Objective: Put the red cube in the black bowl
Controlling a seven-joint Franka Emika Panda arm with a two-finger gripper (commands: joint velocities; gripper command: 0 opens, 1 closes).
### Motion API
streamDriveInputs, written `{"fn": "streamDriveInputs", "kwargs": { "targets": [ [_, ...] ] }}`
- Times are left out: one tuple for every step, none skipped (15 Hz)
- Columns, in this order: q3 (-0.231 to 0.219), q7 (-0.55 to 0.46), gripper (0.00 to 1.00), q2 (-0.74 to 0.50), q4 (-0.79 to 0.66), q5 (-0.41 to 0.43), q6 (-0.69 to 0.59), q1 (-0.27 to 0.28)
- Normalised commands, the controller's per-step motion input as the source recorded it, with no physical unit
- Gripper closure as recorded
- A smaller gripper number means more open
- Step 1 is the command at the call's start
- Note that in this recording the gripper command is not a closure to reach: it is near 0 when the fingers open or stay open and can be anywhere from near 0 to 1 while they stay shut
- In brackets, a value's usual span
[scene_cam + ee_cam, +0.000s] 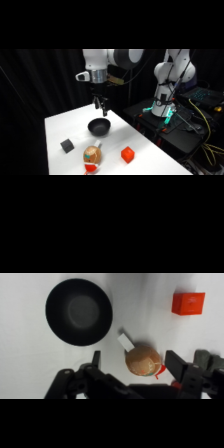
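Our gripper [101, 107] hangs empty, fingers spread, above the glossy round black bowl [99, 127], while the small red-orange cube [127, 155] sits well apart beside the tan egg-shaped toy [92, 157], so we should descend centred, clear of that egg.

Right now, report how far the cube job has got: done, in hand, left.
Done: nothing that shows. The red cube sits on the white table, apart from the black bowl, which is empty in the wrist view.
In hand: the gripper hangs above the bowl, its fingers open and holding nothing.
Left: reach the cube, past the tan egg toy, grasp it, carry it over and drop it in the bowl.
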Motion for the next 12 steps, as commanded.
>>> {"fn": "streamDriveInputs", "kwargs": {
  "targets": [
    [0.024,0.01,0.0,-0.01,0.0,-0.026,0.0,-0.008],
    [0.033,0.11,0.0,-0.01,-0.01,-0.084,0.05,0.011],
    [0.046,0.16,0.0,-0.01,-0.01,-0.097,0.07,0.03],
    [0.061,0.23,0.0,0.0,-0.01,-0.142,0.1,0.058],
    [0.07,0.27,0.0,0.01,0.0,-0.159,0.11,0.077],
    [0.087,0.29,0.0,0.03,0.01,-0.183,0.12,0.104],
    [0.092,0.32,0.0,0.04,0.02,-0.206,0.11,0.119],
    [0.1,0.34,0.0,0.05,0.02,-0.243,0.12,0.138],
    [0.096,0.36,0.0,0.06,0.03,-0.243,0.12,0.141],
    [0.096,0.33,0.0,0.06,0.03,-0.201,0.1,0.142],
    [0.087,0.31,0.0,0.06,0.03,-0.177,0.1,0.136],
    [0.086,0.27,0.0,0.06,0.03,-0.115,0.1,0.13]
  ]
}}
